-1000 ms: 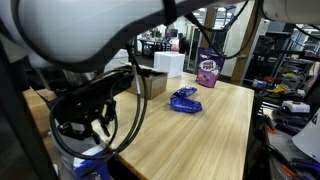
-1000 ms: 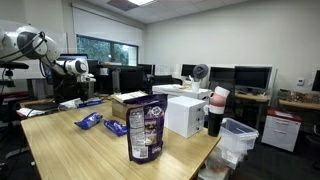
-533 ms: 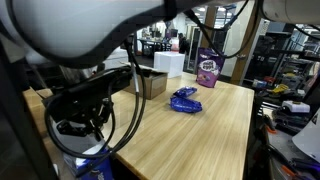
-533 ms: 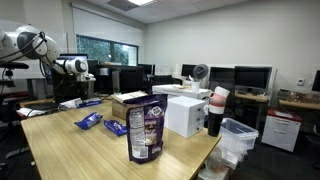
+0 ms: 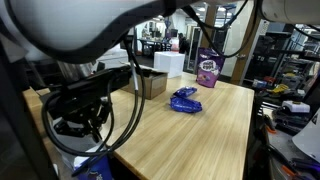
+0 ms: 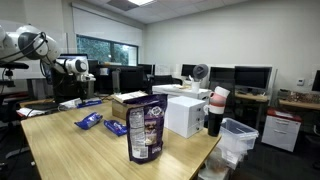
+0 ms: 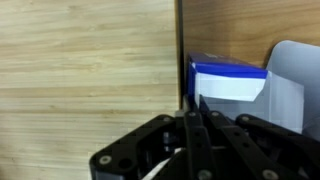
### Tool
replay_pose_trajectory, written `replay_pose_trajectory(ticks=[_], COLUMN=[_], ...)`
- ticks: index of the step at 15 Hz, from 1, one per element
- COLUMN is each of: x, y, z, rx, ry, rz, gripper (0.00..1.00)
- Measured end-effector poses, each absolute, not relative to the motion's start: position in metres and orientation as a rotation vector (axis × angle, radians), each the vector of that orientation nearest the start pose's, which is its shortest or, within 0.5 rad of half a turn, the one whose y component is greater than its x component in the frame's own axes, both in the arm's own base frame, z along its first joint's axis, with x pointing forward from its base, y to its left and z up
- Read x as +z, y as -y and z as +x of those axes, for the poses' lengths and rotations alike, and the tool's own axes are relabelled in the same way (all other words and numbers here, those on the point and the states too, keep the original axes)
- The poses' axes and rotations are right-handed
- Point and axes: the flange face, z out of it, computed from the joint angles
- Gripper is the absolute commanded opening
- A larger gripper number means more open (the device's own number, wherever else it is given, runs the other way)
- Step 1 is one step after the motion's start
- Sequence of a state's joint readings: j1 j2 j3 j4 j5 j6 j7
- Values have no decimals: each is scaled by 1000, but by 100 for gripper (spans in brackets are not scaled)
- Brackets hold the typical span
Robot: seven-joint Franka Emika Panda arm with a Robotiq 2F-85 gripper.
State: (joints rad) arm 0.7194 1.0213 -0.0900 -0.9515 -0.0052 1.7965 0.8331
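Blue on its upper band and white below, a small box [image 7: 228, 82] lies just past the tips of the pincer [image 7: 192, 125] in the wrist view, a little to the right of them. It sits close beside a dark seam [image 7: 180, 45] that runs along the edge of the pale wooden table [image 7: 90, 60]. Whether the fingers touch the box I cannot tell, but they are very near to it. The pincer is closed, with its two dark fingers pressed flat one against the other. At the right of the box, touching it or almost so, there is a pale grey-blue shape [image 7: 296, 85]; what it is I cannot tell.

In an exterior view the pincer [image 6: 80, 72] hangs above the far end of the long table, and the box [image 6: 70, 103] is under it, near the table's corner. Further along the same table lie flat blue packets [image 6: 89, 121], then a brown carton [image 6: 130, 100] and a white carton [image 6: 185, 115]. A purple bag [image 6: 146, 130] stands upright at the near end, well apart from the pincer. In an exterior view the arm's dark wrist fills the near side, and a blue packet [image 5: 184, 100] lies in the middle of the wood, with the purple bag [image 5: 208, 68] upright behind it.
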Motion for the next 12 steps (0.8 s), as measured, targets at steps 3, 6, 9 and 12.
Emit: replay_pose_trajectory(ticks=[3,6,9,12], x=[237,237,236,232], y=[-473,-472,-470,-463], z=[605,605,607,611], rx=[120,142,174,233], ry=[-259,-218,-186,-155], rz=[-3298,-3286,-3269,-3232], gripper=[6,6,6,6])
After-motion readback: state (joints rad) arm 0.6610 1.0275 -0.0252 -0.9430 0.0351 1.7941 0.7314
